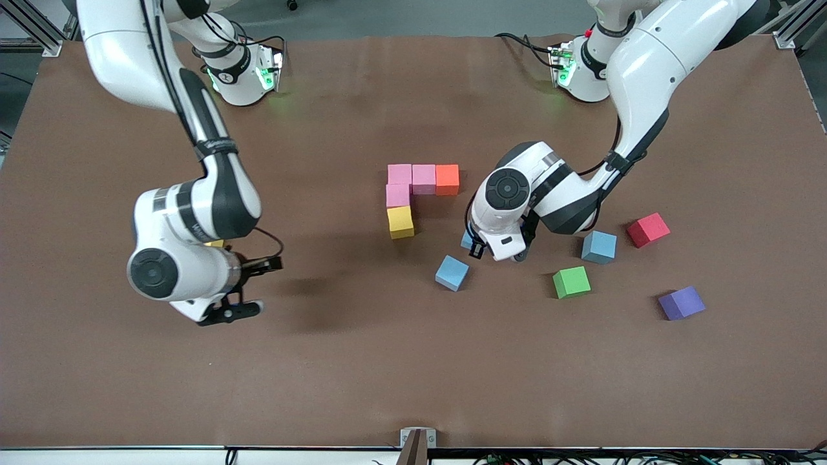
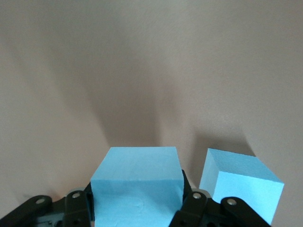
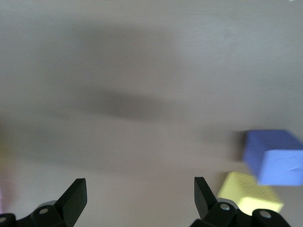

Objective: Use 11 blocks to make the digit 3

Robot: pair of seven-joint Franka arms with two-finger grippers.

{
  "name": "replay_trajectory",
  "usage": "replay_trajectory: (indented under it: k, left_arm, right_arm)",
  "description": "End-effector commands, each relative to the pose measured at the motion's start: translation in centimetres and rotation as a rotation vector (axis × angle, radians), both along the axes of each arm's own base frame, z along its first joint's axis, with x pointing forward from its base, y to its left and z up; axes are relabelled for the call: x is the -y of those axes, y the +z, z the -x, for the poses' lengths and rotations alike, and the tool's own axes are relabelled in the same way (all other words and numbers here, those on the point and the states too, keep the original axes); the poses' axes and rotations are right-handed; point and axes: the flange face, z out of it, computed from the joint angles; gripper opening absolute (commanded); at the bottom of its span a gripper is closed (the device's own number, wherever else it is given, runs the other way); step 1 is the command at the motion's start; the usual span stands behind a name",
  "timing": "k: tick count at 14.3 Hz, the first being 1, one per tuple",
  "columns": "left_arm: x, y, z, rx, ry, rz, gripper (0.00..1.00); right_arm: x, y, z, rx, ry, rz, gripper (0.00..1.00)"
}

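Observation:
The started digit 3 is a pink block (image 1: 400,174), a second pink block (image 1: 424,179) and an orange block (image 1: 447,179) in a row. A third pink block (image 1: 398,195) and a yellow block (image 1: 400,221) run from the first pink one toward the front camera. My left gripper (image 1: 477,247) (image 2: 137,194) is shut on a light blue block (image 2: 135,182), low by the orange end. Another light blue block (image 1: 451,272) (image 2: 241,184) lies beside it. My right gripper (image 1: 255,286) (image 3: 139,189) hangs open with nothing in it over bare table toward the right arm's end.
Loose near the left arm lie a light blue block (image 1: 599,247), a green block (image 1: 571,281), a purple block (image 1: 681,303) and a red cube (image 1: 648,229). A yellow block (image 1: 215,243) (image 3: 251,194) peeks from under the right arm, with a bluish-violet block (image 3: 274,156) beside it.

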Motion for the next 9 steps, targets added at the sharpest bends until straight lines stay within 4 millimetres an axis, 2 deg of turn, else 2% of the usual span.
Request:
replay_trajectory:
  k: [1,5,6,9]
  left_arm:
    - [1.7,-0.9,0.9,-0.01,0.18,0.023,0.19]
    - [4.9,-1.6,3.3,-0.008,0.347,-0.008,0.19]
    - [4.6,-1.7,2.9,0.003,0.391,-0.003,0.19]
    - [5.9,-2.8,3.9,0.002,0.428,-0.015,0.19]
  right_arm:
    - [3.0,-0.8,0.2,0.017,0.094,0.04,1.0]
    - [8.6,-1.5,-0.3,0.036,0.173,0.066,1.0]
    - [10.2,-1.8,-0.3,0.054,0.2,0.056,1.0]
    - [14.7,-4.0,0.5,0.116,0.25,0.034,1.0]
